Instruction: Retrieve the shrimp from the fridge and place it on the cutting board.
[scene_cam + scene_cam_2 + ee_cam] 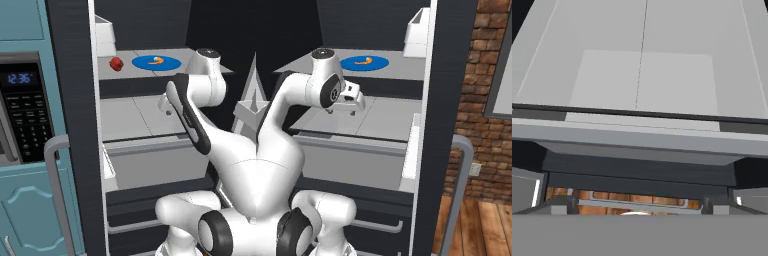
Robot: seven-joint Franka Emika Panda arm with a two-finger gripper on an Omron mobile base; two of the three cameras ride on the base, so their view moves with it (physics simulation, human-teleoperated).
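Fridge (75, 100) stood open. Shrimp (158, 61) lay on blue plate (145, 63) on the upper shelf (125, 70), red fruit (116, 63) just beside the plate. Tool (341, 112) hung over the lower shelf (386, 117), jaws wide, holding nothing. White bin (418, 35) sat in the door.

- The arm (220, 145) is glossy white, built of thick rounded links.
- A long dark-charcoal strip (192, 125) runs down one link, with a rounded end.
- The joints carry round caps: one white disc ringed in black low on the near link (216, 233), another on the elbow housing (332, 93).
- The hand (351, 97) is a small white boxy block with dark spots beneath.
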